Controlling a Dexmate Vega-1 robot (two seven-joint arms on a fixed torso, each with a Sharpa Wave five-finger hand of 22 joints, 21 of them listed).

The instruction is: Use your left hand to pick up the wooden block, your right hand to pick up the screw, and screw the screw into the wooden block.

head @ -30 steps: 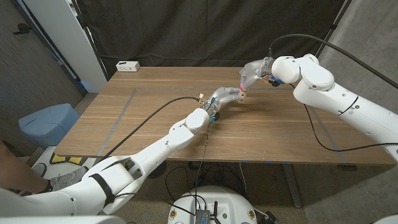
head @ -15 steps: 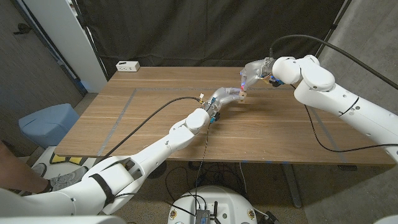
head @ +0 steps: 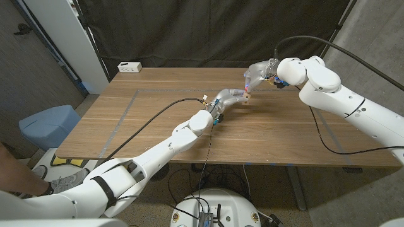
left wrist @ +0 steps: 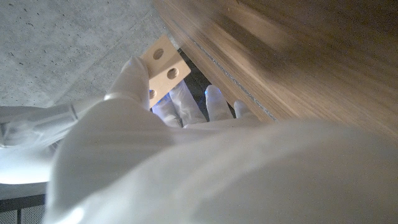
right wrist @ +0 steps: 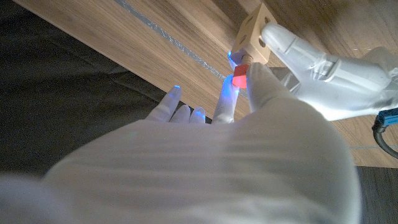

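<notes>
Both pick-ups look done. The left robot hand (head: 230,98) holds the one wooden block (right wrist: 250,42) up off the desk (head: 158,107). The right robot hand (head: 257,73) pinches the one screw (right wrist: 240,77), the red piece, right against the block, just past the left robot hand's fingertips. What is left, I think, is turning the screw all the way in. One small white box (head: 129,67) sits far away on the desk.

Wooden block and screw, held together above the table.
The pale wooden block (left wrist: 164,66), drilled with round holes, is held raised at the left hand's fingertips. The screw (right wrist: 240,76), of which a red head is seen, is pressed against one face of the block.
</notes>
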